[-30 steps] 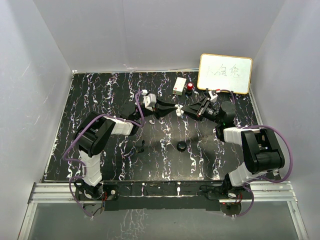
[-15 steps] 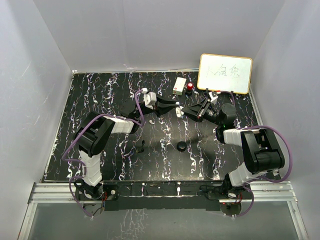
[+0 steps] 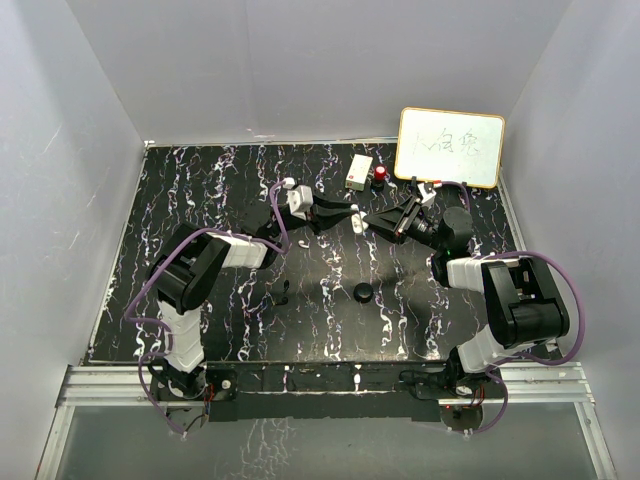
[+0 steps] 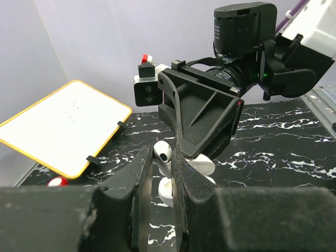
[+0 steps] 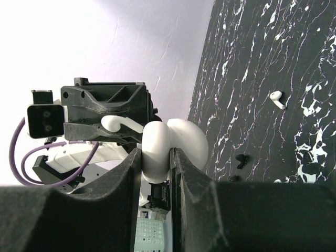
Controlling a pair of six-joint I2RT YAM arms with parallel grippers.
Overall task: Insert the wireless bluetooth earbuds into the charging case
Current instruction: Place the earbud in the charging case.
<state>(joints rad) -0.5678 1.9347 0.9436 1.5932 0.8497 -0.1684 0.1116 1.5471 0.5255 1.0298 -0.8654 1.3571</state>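
Two tabletop robot arms, the left arm (image 3: 192, 272) and the right arm (image 3: 522, 300), have black joints and white shells. Purple cables (image 3: 148, 288) loop along each. The left gripper (image 3: 353, 215) and right gripper (image 3: 370, 220) are black and angular.

The first earbud (image 4: 161, 153) is white, glossy and stemmed, pinched between the fingers of the left gripper (image 4: 164, 160) above the table (image 3: 220, 190). The charging case (image 5: 157, 149) is white and rounded with its lid open, clamped in the right gripper (image 5: 156, 157) just beside that earbud; contact cannot be confirmed. The second earbud (image 5: 276, 99), also white, lies on the table, well apart.
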